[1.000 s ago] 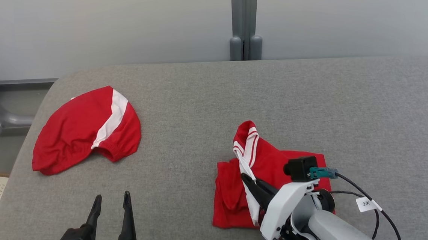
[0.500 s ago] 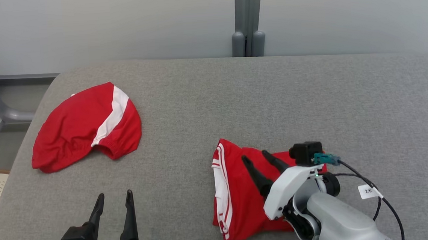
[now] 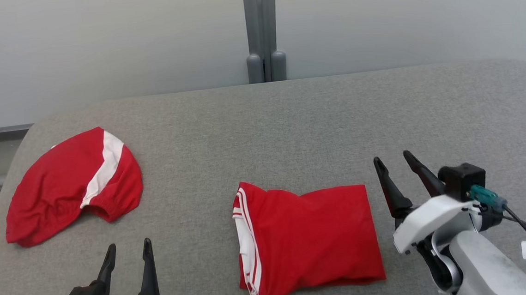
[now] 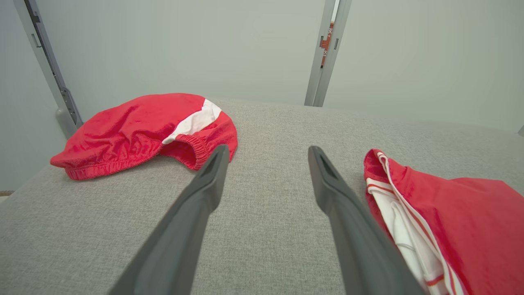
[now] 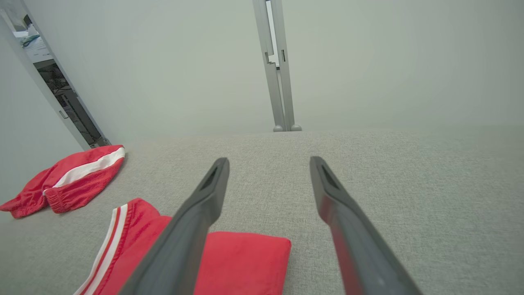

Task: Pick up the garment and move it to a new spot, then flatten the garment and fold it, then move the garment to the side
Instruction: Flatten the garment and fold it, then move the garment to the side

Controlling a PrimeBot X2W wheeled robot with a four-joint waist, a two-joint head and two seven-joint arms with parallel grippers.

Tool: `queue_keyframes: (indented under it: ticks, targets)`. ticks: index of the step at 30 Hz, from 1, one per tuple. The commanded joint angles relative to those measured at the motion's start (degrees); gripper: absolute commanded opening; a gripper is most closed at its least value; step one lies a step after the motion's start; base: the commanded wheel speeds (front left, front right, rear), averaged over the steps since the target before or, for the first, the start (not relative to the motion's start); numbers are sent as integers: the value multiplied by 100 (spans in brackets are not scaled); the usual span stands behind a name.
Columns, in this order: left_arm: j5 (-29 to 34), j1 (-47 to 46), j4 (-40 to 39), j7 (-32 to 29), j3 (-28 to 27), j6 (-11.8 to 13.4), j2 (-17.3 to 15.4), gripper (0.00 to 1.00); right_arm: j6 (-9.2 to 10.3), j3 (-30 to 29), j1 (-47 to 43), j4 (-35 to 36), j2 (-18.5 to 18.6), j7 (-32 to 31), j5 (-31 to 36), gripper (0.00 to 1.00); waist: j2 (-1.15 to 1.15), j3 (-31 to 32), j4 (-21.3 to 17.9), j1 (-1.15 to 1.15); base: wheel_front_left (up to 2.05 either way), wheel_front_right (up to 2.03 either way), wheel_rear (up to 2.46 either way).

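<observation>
A red garment point(image 3: 306, 237) with white stripes along its left edge lies folded into a rough rectangle on the grey surface, near the front middle. It also shows at the right of the left wrist view, garment point(image 4: 462, 221), and at the lower left of the right wrist view, garment point(image 5: 241, 262). My right gripper point(image 3: 393, 163) stands open just right of the garment, apart from it, with nothing between its fingers. My left gripper point(image 3: 129, 250) is open at the lower left, well left of the garment, and holds nothing.
A second red garment point(image 3: 73, 184) with a white band lies bunched at the far left of the grey padded surface point(image 3: 289, 131). A grey post point(image 3: 263, 32) stands against the pale wall behind. The surface's rounded edges run at left and right.
My right gripper has let go of the garment's striped edge, opened and drawn back to the right. The garment now lies folded flat. The head camera has shifted.
</observation>
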State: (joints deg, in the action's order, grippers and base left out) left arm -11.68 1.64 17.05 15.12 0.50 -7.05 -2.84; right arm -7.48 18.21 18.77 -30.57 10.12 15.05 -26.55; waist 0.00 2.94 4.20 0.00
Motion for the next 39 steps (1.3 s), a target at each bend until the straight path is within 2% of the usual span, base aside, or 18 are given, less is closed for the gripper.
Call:
queue_keyframes:
  ticks: [1,8,13,22,39]
  targets:
    - [10,80,-17,2,-29,33,-11,100,-3,-107,-257,228,22,16,177,100,0,54,-163,0,0,0,0]
    - [90,125,-34,2,-138,23,-12,100,-3,-674,-1251,1289,4,16,695,100,0,115,-354,0,0,0,0]
    - [179,179,-90,2,-200,18,-12,100,-3,-990,-1810,1754,-68,17,867,100,0,156,-422,0,0,0,0]
    - [279,385,-303,2,-242,-7,-85,100,-3,-1215,-2254,2107,-117,17,1099,100,0,244,-480,0,0,0,0]
    - [205,478,-593,2,-136,-36,-322,100,-3,-1435,-2524,2475,-240,-138,1442,100,0,349,-200,0,0,0,0]
